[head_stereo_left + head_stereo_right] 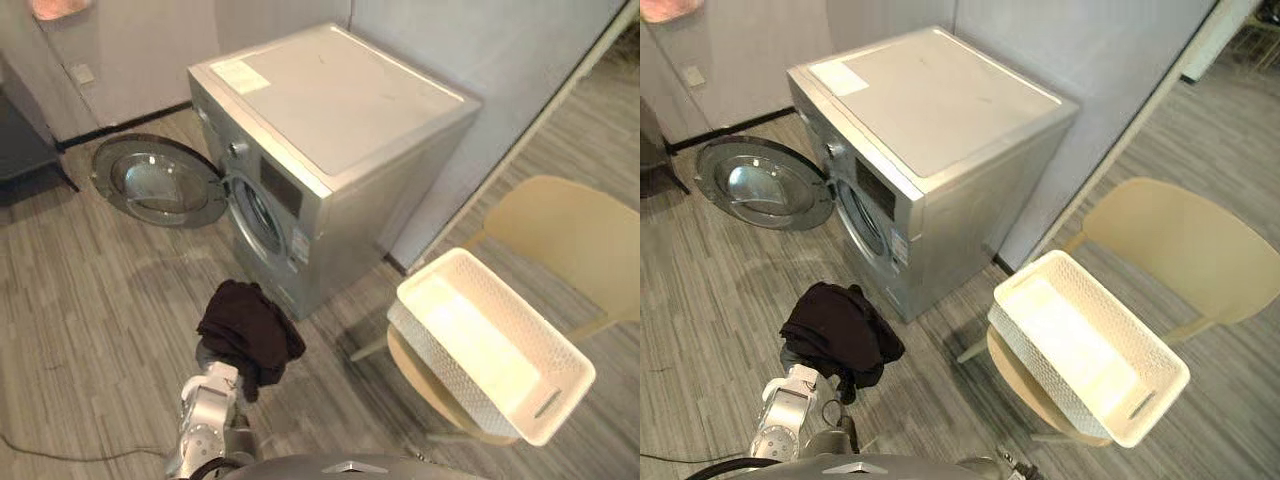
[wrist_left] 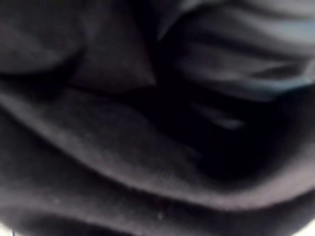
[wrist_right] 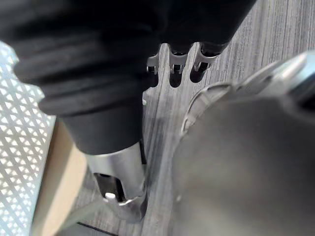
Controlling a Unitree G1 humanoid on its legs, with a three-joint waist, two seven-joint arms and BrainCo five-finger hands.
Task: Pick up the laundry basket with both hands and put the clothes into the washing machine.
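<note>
A dark garment (image 1: pixel 248 328) hangs bunched over my left hand (image 1: pixel 208 358), held up above the floor in front of the washing machine (image 1: pixel 330 110). Its folds lie right against the hand in the left wrist view, where dark cloth (image 2: pixel 147 162) covers the fingers. The machine's round door (image 1: pixel 155 182) stands swung open to the left, and the drum opening (image 1: pixel 255 215) faces the garment. The white laundry basket (image 1: pixel 520 395) rests empty and tilted on a beige chair (image 1: pixel 575 235) to the right. My right hand (image 3: pixel 120 177) hangs low beside the basket's lattice wall (image 3: pixel 19 147), fingers relaxed, holding nothing.
Grey wood-look floor (image 1: pixel 90 320) stretches in front of the machine. A pale wall (image 1: pixel 480 50) runs behind it, with a dark piece of furniture (image 1: pixel 20 140) at the far left. The chair's legs (image 1: pixel 370 348) reach toward the machine's corner.
</note>
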